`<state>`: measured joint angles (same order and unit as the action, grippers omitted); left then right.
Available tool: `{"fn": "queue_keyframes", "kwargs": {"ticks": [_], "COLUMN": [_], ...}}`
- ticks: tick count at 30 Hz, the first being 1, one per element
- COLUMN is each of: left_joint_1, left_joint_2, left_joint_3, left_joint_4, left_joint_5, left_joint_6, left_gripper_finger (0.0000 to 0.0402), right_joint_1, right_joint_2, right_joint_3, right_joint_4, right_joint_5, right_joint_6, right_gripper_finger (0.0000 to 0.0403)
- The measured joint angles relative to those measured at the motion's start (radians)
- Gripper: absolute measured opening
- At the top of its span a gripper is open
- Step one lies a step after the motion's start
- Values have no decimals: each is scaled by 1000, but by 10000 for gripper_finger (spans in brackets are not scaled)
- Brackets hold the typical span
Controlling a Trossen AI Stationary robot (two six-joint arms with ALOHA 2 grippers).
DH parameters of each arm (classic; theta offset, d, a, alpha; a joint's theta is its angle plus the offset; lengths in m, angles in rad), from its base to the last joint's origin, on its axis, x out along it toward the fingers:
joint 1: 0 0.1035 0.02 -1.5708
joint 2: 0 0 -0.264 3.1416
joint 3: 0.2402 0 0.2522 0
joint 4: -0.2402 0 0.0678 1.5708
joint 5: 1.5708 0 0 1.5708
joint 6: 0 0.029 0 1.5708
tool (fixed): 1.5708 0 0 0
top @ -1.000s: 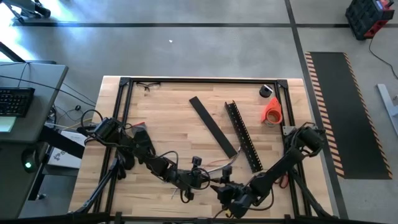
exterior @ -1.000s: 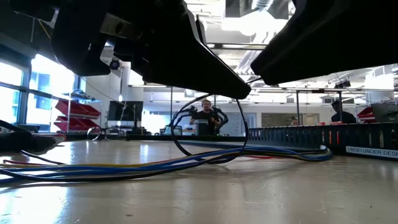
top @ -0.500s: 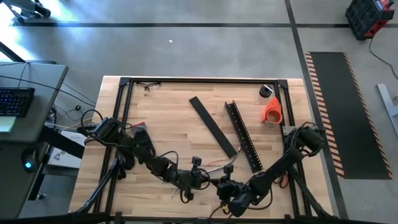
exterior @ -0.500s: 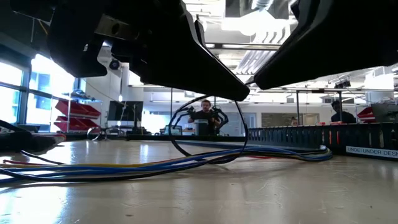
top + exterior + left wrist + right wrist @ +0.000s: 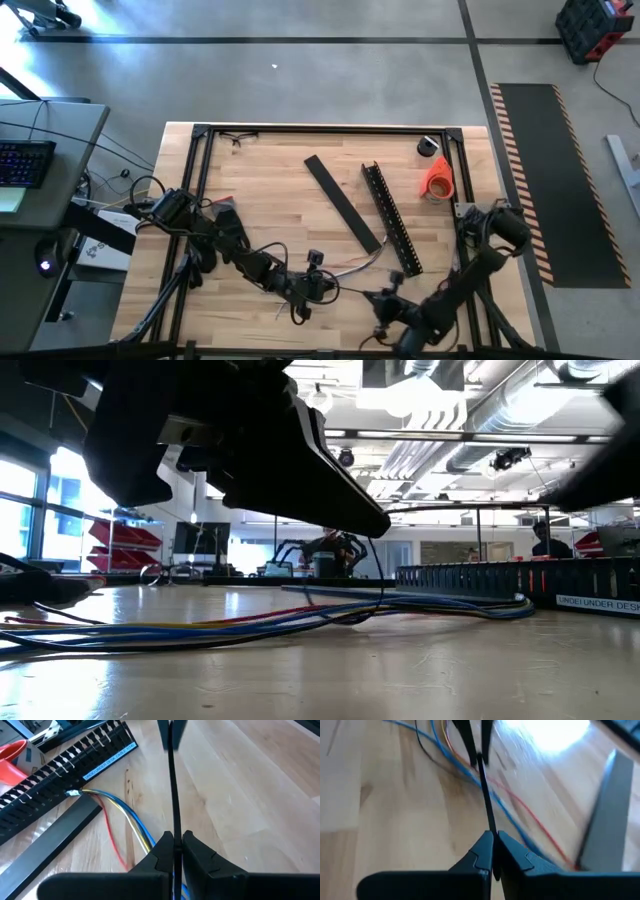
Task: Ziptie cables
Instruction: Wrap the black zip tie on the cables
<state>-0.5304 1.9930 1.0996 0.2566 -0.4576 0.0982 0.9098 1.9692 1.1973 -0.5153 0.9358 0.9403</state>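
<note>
The cables (image 5: 131, 822), thin blue, yellow and red wires, lie on the wooden table and run under my left gripper; they also show in the low view (image 5: 200, 628). A thin black ziptie strap (image 5: 173, 790) stretches straight between my two grippers. My left gripper (image 5: 330, 289) is shut on one end of that stretch, right above the cables. My right gripper (image 5: 370, 298), a little toward the table's right, is shut on the other end (image 5: 487, 815). I cannot see the ziptie's head or its loop clearly. My left gripper pinches the ziptie strap (image 5: 173, 836) between its two fingertips, slanting down from the table's left. The strap leaves the fingers along their line and runs taut to the other gripper, clear of the table. My right gripper pinches the same strap (image 5: 489, 827) between its fingertips, slanting down toward the left gripper. The strap runs on from the fingers, drawn straight, above the cables and off the wood.
A long black slotted channel bar (image 5: 392, 220) and a flat black strip (image 5: 343, 204) lie mid-table, beyond the grippers. An orange roll (image 5: 437, 177) sits at the far right. A black frame (image 5: 196, 190) borders the table.
My right gripper has moved toward the table's right edge and rolled at the wrist. The ziptie, which stood as a wide round loop in the low view, is now drawn out into a straight taut strap between the grippers. My left gripper has kept still.
</note>
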Motion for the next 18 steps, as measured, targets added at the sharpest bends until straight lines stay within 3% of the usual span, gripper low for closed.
{"fn": "queue_keyframes", "kwargs": {"ticks": [9, 18], "left_joint_1": [0, 0], "left_joint_2": [0, 1], "left_joint_3": [0, 0], "left_joint_4": [-3, -10], "left_joint_5": [0, 2], "left_joint_6": [-1, -9], "left_gripper_finger": [6, 6], "right_joint_1": [195, 284], "right_joint_2": [0, 0], "right_joint_3": [73, 184], "right_joint_4": [-542, -872], "right_joint_5": [-36, -233], "right_joint_6": [605, 832], "right_gripper_finger": [0, 1]}}
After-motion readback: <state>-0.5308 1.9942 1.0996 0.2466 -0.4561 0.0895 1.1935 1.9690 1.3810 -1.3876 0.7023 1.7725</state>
